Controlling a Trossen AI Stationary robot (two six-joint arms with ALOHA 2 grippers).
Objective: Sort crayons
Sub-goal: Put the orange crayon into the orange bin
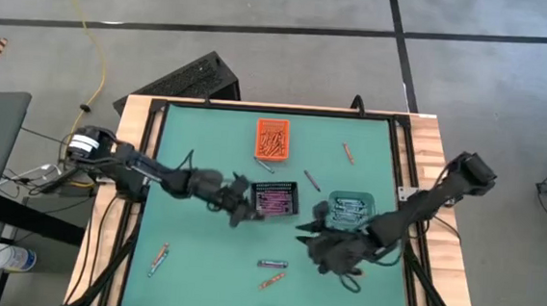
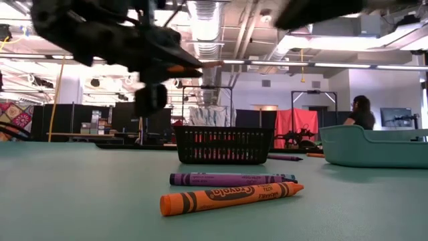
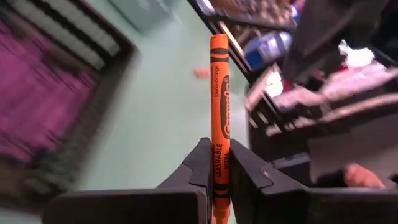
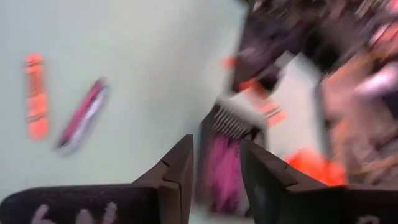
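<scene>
Left fingers (image 3: 221, 168) grip orange crayon (image 3: 219, 106) | right fingers (image 4: 214, 171) apart | green table (image 1: 198, 264) | person (image 2: 361, 110) behind

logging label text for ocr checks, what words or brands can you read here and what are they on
"Crayola": orange paper-wrapped crayon lying on the green table top, low view.
"WASHABLE" and "Crayola": orange paper-wrapped crayon held upright in the left end effector; a small line near its tip is too small to read.
Purple paper-wrapped crayon: print too small to read.
Right wrist view: too blurred to read.

The right tool (image 4: 216, 168) (fingers apart) faces an orange crayon (image 4: 36, 94) beside a purple crayon (image 4: 83, 114).
</scene>
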